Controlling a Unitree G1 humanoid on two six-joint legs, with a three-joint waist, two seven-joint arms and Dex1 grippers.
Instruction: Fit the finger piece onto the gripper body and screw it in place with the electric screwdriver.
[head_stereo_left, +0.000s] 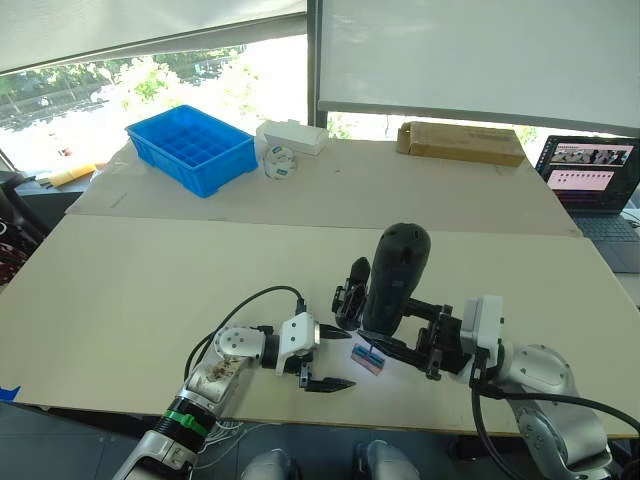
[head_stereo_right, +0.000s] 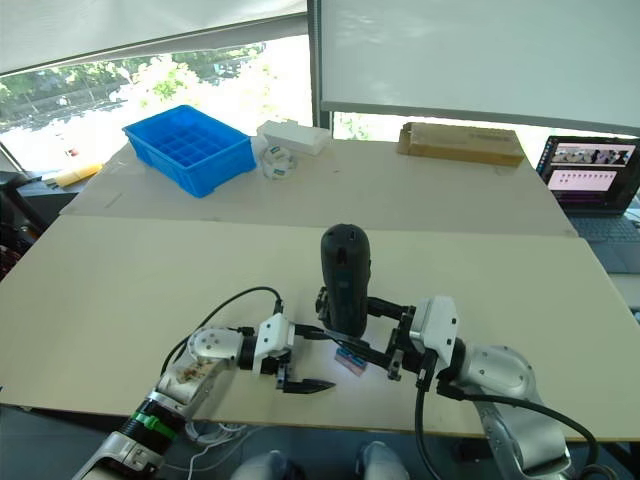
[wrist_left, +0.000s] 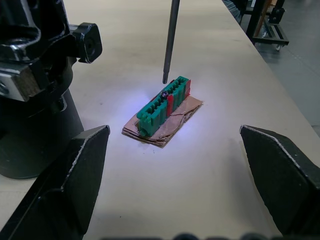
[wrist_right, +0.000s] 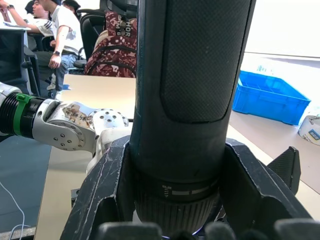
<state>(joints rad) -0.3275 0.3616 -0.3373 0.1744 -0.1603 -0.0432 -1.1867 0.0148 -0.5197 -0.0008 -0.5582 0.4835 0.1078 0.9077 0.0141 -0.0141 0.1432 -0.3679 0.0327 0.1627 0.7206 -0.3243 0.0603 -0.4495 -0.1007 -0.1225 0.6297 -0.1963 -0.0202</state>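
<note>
Between right fingers (wrist_right: 107, 195), upright electric screwdriver (wrist_right: 187, 100)

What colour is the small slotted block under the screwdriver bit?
Green, with a red part, on tan card; the left wrist view shows it best.

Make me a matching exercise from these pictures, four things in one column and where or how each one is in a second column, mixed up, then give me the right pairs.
Things:
1. electric screwdriver
2. green-and-tan block
3. left gripper
4. blue bin

Places or states:
A. at the far left of the table, by the window
B. open, holding nothing, near the table's front edge
C. clamped upright in the right gripper, bit pointing down
D. lying flat on the table, lit, right under the bit's tip

Pairs: 1-C, 2-D, 3-B, 4-A
</note>
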